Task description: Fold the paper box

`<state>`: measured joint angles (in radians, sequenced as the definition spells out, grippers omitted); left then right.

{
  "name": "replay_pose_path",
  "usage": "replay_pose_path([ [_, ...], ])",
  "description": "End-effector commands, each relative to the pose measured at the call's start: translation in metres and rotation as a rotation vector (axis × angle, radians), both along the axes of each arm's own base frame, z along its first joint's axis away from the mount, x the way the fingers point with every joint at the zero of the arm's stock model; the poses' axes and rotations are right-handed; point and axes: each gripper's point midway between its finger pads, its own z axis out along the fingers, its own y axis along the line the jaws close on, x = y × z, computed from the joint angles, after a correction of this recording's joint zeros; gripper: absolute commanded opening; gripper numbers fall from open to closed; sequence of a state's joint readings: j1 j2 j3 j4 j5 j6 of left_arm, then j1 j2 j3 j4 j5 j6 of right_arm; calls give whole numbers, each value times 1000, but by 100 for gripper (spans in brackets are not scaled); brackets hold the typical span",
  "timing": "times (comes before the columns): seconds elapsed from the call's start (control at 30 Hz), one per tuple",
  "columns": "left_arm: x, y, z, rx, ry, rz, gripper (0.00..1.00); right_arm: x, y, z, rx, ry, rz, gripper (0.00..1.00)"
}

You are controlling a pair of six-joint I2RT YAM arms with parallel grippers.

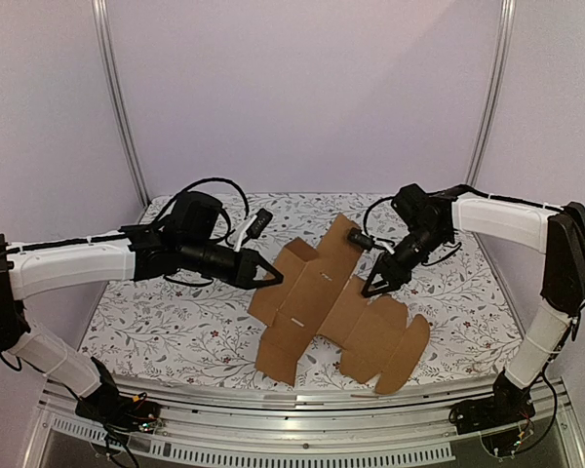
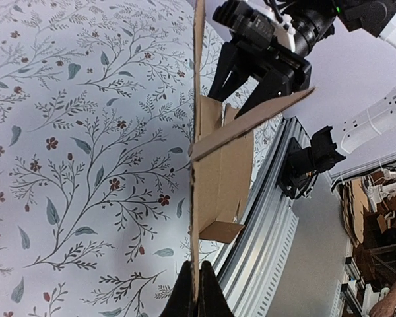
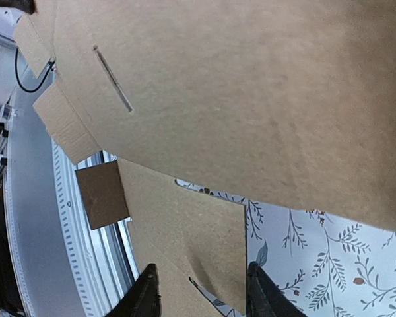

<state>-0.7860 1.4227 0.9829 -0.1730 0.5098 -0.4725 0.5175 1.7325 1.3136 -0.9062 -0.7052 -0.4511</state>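
Note:
The paper box (image 1: 336, 312) is a brown die-cut cardboard sheet, mostly unfolded, held up over the middle of the table with its large panel tilted. My left gripper (image 1: 273, 276) is shut on its left edge. In the left wrist view the cardboard (image 2: 224, 165) runs edge-on up from the pinched fingertips (image 2: 197, 290). My right gripper (image 1: 375, 283) hovers over the sheet's upper right part, jaws open. In the right wrist view a flat flap (image 3: 198, 238) lies under and between the spread fingers (image 3: 148, 294); the large panel (image 3: 251, 86) fills the upper frame.
A floral tablecloth (image 1: 175, 322) covers the table. An aluminium rail (image 1: 302, 405) runs along the near edge, close to the box's front flaps. Purple walls and two metal posts (image 1: 122, 107) stand behind. The right gripper (image 2: 251, 72) shows in the left wrist view.

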Motion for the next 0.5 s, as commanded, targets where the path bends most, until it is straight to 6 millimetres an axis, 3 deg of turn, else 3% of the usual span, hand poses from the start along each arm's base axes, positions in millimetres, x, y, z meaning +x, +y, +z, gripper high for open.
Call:
replay_pose_path([
  [0.0, 13, 6, -1, -16, 9, 45, 0, -10, 10, 1, 32, 0, 37, 30],
  [0.2, 22, 7, -3, -37, 26, 83, 0, -23, 15, -11, -89, -172, 106, 13],
  [0.3, 25, 6, -8, -38, 45, 88, 0, -17, 16, -19, -193, -318, 107, 5],
  [0.47, 28, 4, -20, -24, 82, 104, 0, -15, 22, -21, -250, -410, 115, 5],
])
